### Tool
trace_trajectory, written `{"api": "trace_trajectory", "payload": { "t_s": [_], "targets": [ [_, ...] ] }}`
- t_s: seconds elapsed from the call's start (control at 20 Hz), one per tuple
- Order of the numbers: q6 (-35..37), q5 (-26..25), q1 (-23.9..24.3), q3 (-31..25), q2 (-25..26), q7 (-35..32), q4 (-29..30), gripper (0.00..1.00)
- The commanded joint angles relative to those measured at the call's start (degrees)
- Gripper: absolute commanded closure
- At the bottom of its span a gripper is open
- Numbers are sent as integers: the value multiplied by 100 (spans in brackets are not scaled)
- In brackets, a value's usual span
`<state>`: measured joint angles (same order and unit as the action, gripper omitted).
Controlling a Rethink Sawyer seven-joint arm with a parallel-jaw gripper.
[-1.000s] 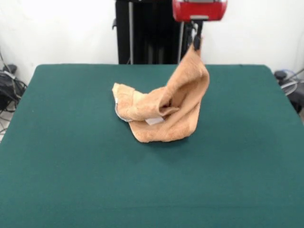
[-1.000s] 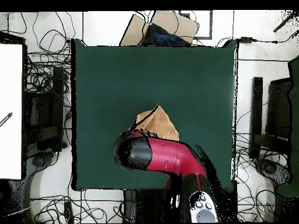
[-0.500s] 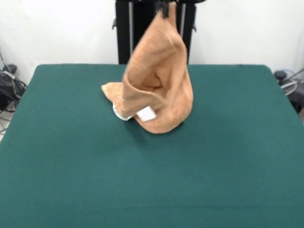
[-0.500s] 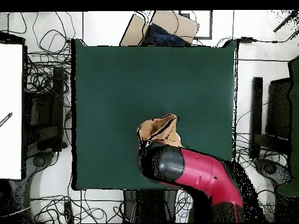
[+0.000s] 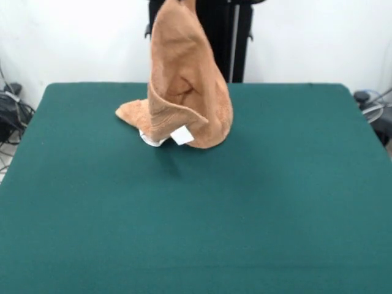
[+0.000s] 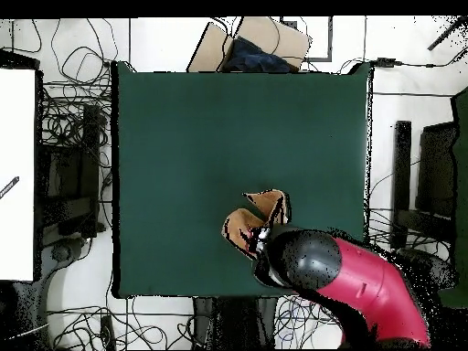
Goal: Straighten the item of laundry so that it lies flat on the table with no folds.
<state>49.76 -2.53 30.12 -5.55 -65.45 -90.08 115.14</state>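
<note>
I see the table point(image 5: 294, 214), a broad rectangle of dark green cloth that fills most of the front view and sits square in the overhead view point(image 6: 183, 128). Its surface is bare apart from one thing near the edge closest to the robot's pedestal.

From above, the red and black arm point(image 6: 356, 279) reaches in over that robot-side edge, toward the corner on the picture's right, and its rounded black head is at the spot where the cloth is lifted.

The item of laundry point(image 5: 184, 86) is an orange-tan terry towel, drawn up into a tall cone. Its peak runs out of the top of the front view, in front of the black pedestal. Its lower part rests on the table near the robot-side edge, about midway along it, with a flap spread out to the picture's left. In the overhead view I see the towel point(image 6: 260, 212) as a small bunched shape just beside the arm's head, well apart from the far edge and both side edges. It is plainly folded and not flat.

A small white tag point(image 5: 181, 136) shows at the towel's lower front.

The gripper itself shows only in the overhead view, its claw closed on the towel.
</note>
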Motion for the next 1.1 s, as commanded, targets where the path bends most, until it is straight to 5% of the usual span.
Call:
{"api": "trace_trajectory", "payload": {
  "t_s": [0.05,0.35,1.1],
  "targets": [
    [571,-244,149,-604,-95,992,-127,100],
    [956,-452,369,-416,-652,1215,-199,100],
    [100,-956,1203,-555,-504,1296,197,100]
  ]
}}
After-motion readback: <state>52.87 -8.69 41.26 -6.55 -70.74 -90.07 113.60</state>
